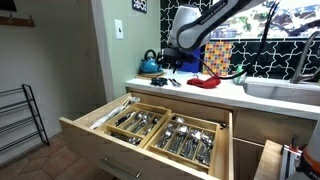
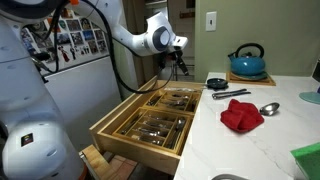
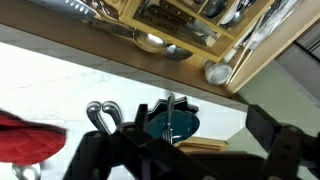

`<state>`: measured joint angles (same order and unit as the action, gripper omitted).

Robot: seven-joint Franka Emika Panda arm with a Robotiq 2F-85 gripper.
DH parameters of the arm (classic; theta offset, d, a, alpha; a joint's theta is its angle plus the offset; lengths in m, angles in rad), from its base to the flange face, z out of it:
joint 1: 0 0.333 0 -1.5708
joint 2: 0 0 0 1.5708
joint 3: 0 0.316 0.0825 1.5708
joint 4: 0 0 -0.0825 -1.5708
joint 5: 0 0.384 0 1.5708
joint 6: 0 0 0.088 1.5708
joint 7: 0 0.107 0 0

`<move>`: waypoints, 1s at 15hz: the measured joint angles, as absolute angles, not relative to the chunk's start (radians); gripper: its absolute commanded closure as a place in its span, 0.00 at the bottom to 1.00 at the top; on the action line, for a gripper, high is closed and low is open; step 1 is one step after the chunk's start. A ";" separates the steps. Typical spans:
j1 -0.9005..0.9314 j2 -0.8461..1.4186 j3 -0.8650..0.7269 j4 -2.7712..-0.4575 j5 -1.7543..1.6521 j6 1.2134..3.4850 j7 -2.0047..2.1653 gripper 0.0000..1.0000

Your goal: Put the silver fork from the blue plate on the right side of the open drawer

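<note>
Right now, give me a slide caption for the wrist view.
Open claw hovers near the silver tongs on the counter, with the open cutlery drawer beyond.

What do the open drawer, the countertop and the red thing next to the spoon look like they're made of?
Drawer: light wood with a matte finish, the same pale tan on its walls and dividers. Countertop: white and smooth with faint grey veining, likely stone or a laminate imitating it. Red thing: soft cloth, judging by its crumpled folds.
</note>
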<state>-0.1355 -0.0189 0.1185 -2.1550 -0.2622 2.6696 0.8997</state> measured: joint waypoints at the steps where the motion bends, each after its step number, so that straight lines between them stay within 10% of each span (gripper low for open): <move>1: -0.128 -0.015 0.109 -2.153 -0.262 2.670 0.899 0.00; 15: -0.086 0.031 0.062 -2.103 -0.266 2.670 0.899 0.00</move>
